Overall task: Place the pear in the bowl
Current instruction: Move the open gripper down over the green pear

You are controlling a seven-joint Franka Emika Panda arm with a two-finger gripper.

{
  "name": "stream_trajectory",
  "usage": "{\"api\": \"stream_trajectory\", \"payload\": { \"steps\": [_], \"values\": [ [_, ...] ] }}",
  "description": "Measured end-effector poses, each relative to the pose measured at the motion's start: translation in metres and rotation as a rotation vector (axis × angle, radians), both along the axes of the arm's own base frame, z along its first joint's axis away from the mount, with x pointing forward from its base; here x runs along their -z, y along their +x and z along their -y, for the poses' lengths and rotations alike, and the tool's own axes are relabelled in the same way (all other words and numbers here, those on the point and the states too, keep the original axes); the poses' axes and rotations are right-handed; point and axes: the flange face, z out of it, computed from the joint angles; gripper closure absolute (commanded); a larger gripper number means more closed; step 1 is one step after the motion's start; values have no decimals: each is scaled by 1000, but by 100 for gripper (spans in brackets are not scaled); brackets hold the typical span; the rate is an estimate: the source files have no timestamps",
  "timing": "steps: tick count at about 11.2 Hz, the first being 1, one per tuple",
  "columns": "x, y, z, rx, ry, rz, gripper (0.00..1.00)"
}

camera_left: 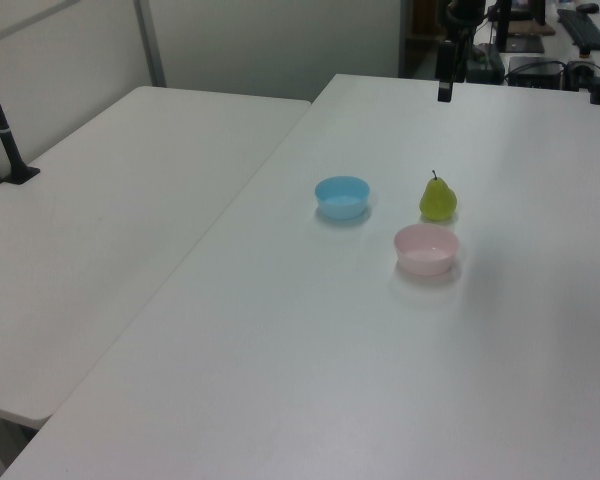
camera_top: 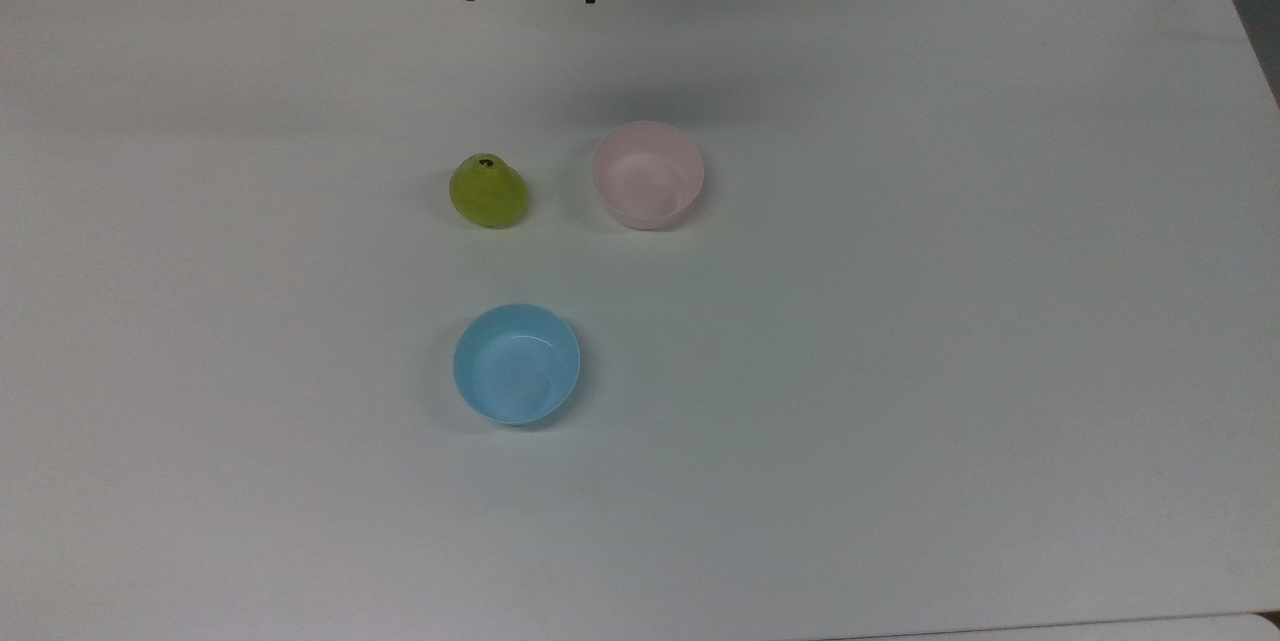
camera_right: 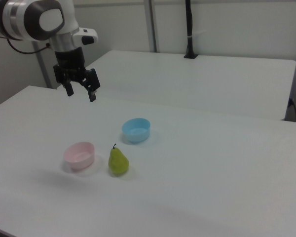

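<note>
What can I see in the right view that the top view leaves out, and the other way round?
The right view alone shows the arm's white body above the end effector, the pear's stem in profile, and a second table behind. The top view alone looks straight down into the pink bowl and blue bowl, both empty, and onto the dark spot atop the pear. Both show the open end effector high above the white table, with the pear upright beside the pink bowl, not touching.
</note>
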Motion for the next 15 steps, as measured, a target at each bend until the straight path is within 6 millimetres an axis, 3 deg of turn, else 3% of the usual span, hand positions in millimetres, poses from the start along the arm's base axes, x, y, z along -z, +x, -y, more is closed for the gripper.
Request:
{"api": "stream_trajectory", "payload": {
  "steps": [10,13,15],
  "values": [
    [2,2,4,7,-10,-4,0],
    [14,4,13,16,-32,-25,0],
    [33,8,26,39,-35,-60,0]
  ]
}}
